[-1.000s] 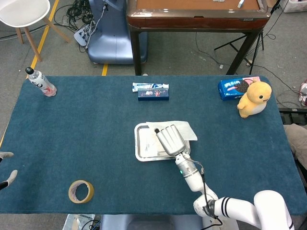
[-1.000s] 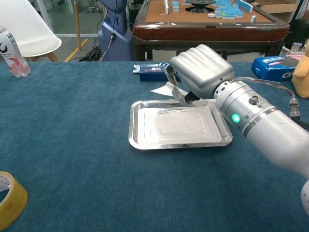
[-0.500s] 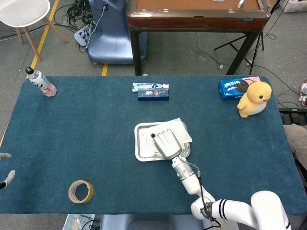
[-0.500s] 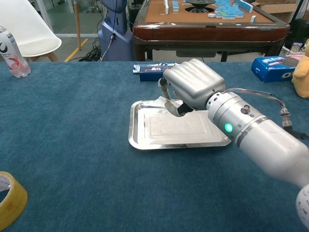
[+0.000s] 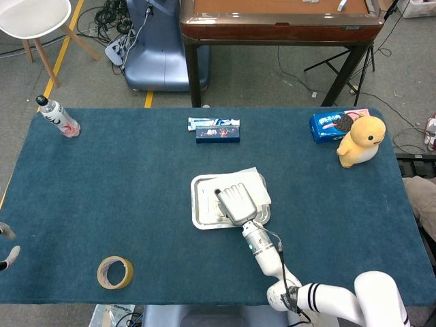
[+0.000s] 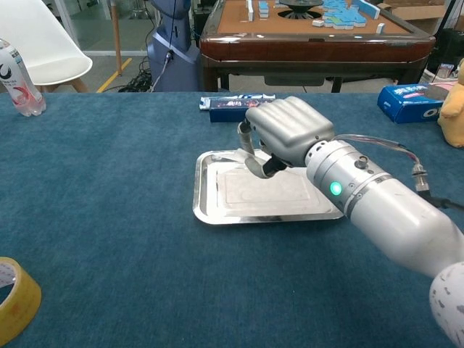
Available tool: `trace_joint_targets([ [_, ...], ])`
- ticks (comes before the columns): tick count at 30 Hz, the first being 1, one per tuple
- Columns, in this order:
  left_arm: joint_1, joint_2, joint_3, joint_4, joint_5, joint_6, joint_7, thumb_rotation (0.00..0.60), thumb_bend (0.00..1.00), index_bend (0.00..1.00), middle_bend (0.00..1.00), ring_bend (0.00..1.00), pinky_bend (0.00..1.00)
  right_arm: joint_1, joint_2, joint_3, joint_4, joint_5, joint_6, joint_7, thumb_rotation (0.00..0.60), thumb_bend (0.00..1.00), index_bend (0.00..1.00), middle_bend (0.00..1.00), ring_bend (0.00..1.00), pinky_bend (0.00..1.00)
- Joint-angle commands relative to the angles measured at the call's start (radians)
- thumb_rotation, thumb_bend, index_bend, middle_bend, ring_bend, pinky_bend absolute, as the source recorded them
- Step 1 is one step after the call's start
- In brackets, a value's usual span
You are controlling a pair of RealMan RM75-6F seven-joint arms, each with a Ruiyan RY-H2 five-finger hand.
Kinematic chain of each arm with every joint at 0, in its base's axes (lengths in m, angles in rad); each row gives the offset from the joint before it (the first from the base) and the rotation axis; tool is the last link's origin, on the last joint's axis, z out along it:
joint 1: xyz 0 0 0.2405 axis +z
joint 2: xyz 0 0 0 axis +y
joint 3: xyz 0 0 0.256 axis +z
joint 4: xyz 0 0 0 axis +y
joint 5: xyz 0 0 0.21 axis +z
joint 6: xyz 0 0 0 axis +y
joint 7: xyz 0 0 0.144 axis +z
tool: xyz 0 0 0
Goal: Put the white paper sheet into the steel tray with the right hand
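Observation:
The steel tray (image 5: 201, 207) (image 6: 209, 203) lies at the middle of the blue table. My right hand (image 5: 236, 202) (image 6: 288, 130) hovers low over its right half, fingers curled down. It pinches the white paper sheet (image 5: 254, 182), which drapes over the tray's far right corner and sticks out past the rim. In the chest view the hand hides most of the sheet. At the head view's far left edge only the fingertips of my left hand (image 5: 7, 249) show, spread apart and holding nothing.
A water bottle (image 5: 59, 117) (image 6: 18, 69) lies at the far left corner. A yellow tape roll (image 5: 114, 272) (image 6: 14, 301) sits near the front left. A toothpaste box (image 5: 216, 129) lies behind the tray. A blue cookie pack (image 5: 332, 125) and a yellow plush toy (image 5: 361, 140) stand far right.
My right hand has carried the paper leftward and down over the tray. The sheet now covers more of the tray's right half. The left hand barely shifted.

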Motion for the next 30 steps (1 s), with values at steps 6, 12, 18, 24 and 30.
trace_joint_targets([
  [6, 0.001, 0.011, 0.004, -0.008, 0.003, -0.001, 0.003, 0.6, 0.26, 0.56, 0.41, 0.3, 0.46, -0.002, -0.006, 0.015, -0.048, 0.065, 0.007, -0.059, 0.6, 0.46, 0.58, 1.0, 1.0, 1.0],
  [12, 0.0, 0.017, 0.004, -0.014, -0.011, -0.01, 0.01, 0.6, 0.26, 0.58, 0.42, 0.3, 0.46, 0.0, 0.013, 0.025, -0.091, 0.117, -0.003, -0.087, 0.6, 0.46, 0.58, 1.0, 1.0, 1.0],
  [18, -0.001, 0.02, 0.007, -0.021, -0.015, -0.015, 0.019, 0.6, 0.26, 0.58, 0.42, 0.3, 0.46, 0.004, 0.008, 0.021, -0.1, 0.157, -0.003, -0.108, 0.6, 0.46, 0.58, 1.0, 1.0, 1.0],
  [24, -0.003, 0.024, 0.007, -0.026, -0.023, -0.022, 0.022, 0.6, 0.26, 0.58, 0.42, 0.3, 0.46, 0.01, -0.006, 0.021, -0.101, 0.195, -0.002, -0.117, 0.6, 0.46, 0.58, 1.0, 1.0, 1.0],
  [30, -0.002, 0.027, 0.007, -0.027, -0.023, -0.021, 0.018, 0.6, 0.26, 0.58, 0.42, 0.3, 0.46, 0.015, -0.001, 0.021, -0.121, 0.222, -0.014, -0.103, 0.6, 0.37, 0.53, 1.0, 1.0, 1.0],
])
